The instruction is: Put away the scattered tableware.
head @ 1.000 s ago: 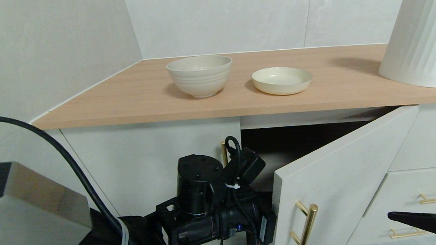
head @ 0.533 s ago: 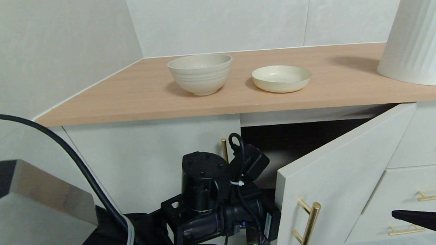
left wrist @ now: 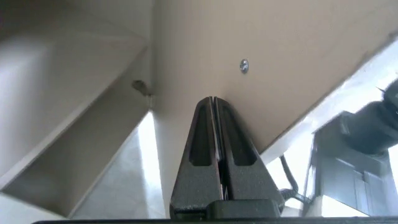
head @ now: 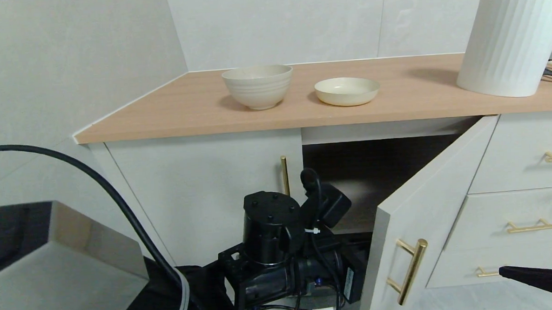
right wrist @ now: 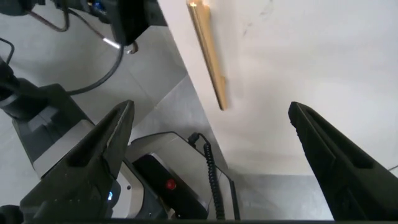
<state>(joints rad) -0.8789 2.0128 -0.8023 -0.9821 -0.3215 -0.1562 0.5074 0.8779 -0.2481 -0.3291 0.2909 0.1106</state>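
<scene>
- Head view: your bowl (head: 257, 86) and shallow dish (head: 347, 91) both stand upright, mouths up, on the wooden countertop (head: 185, 113). They are round, with no long side. They sit side by side but apart, the bowl to the left.
- A ribbed white container (head: 508, 42) stands well to their right.
- Below them the cabinet door (head: 427, 204) hangs open, its gold handle (head: 409, 270) upright.
- Your left arm (head: 280, 248) sits low in front of the open cabinet, just left of the door's edge.
- The right gripper (head: 540, 277) pokes in low at the right, before the drawers (head: 515, 196).
- Left wrist view: your left gripper (left wrist: 213, 102) is clenched on nothing, pointing at a pale panel (left wrist: 280, 50) with a screw.
- Right wrist view: your right gripper (right wrist: 211, 107) is spread wide, with the door handle beyond its fingertips and untouched.
</scene>
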